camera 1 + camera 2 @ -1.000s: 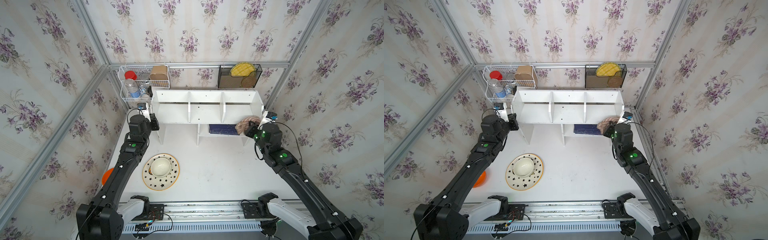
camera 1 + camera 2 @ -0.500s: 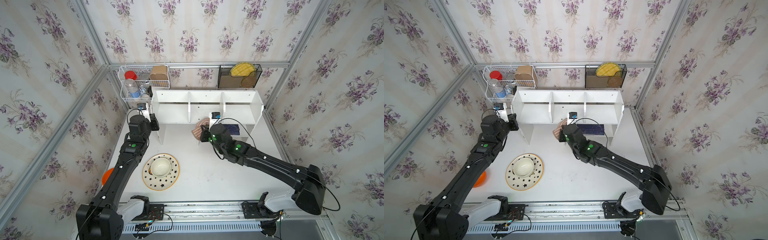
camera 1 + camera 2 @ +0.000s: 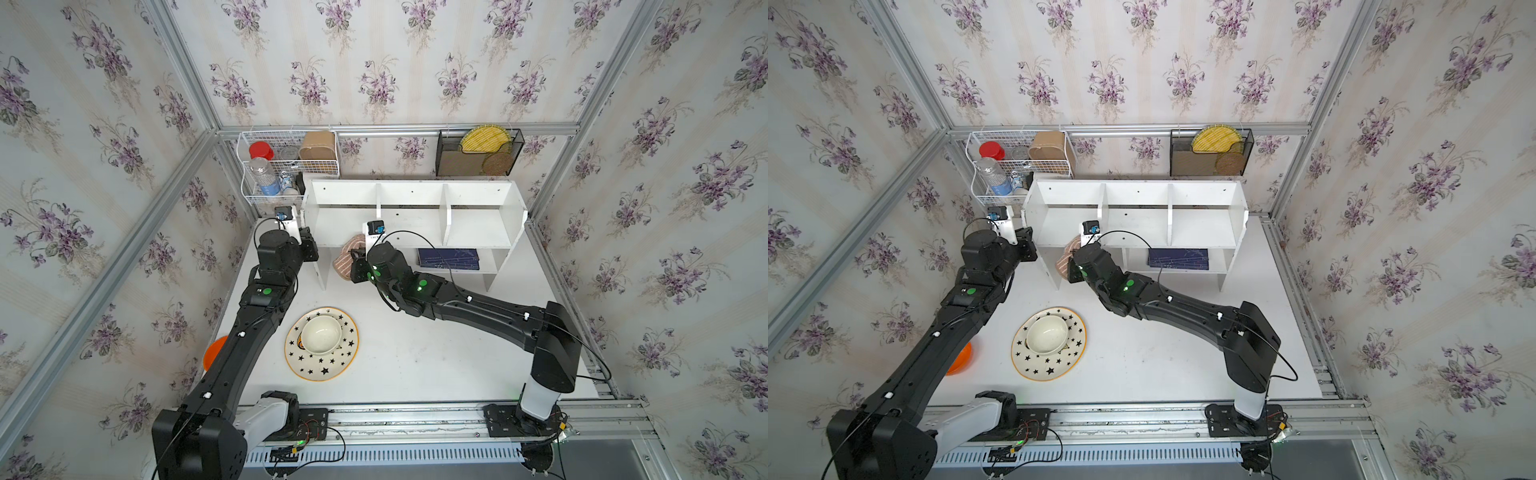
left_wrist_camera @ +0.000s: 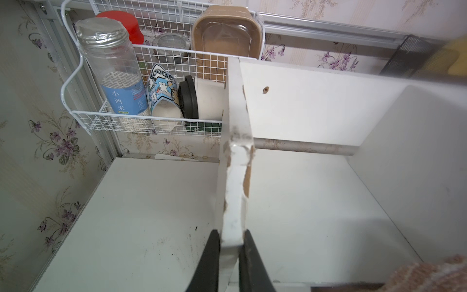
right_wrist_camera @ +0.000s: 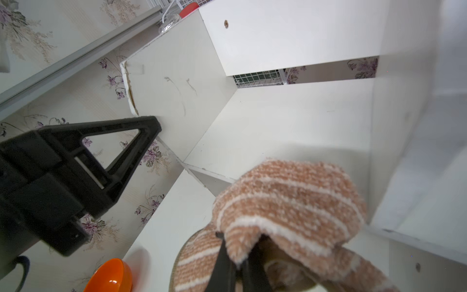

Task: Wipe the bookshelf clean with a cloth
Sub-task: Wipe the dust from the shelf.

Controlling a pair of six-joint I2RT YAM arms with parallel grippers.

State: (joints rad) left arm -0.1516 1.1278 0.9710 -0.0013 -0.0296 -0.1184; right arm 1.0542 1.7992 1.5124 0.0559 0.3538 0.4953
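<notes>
Bookshelf wiping is judged partly done, with the cloth held at the left compartment.

The white bookshelf [image 3: 478, 224] is stood along the back edge of the desk [image 3: 415, 353], and its chipped left end panel is pinched by the left gripper [image 4: 231, 235] (seemingly for steadying). The bunched, striped tan-pink cloth [image 3: 347, 259] is clamped in the right gripper [image 5: 237, 255] at that compartment's front lip. Grey scuffs [image 5: 182, 96] are seen inside, so wiping is judged unfinished.

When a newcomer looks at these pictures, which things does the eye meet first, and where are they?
The right claw, shut on the striped tan-pink cloth, sits before the white bookshelf, at its left compartment. The left claw pinches its left side panel. A star-patterned plate with a white bowl lies on the table.
</notes>
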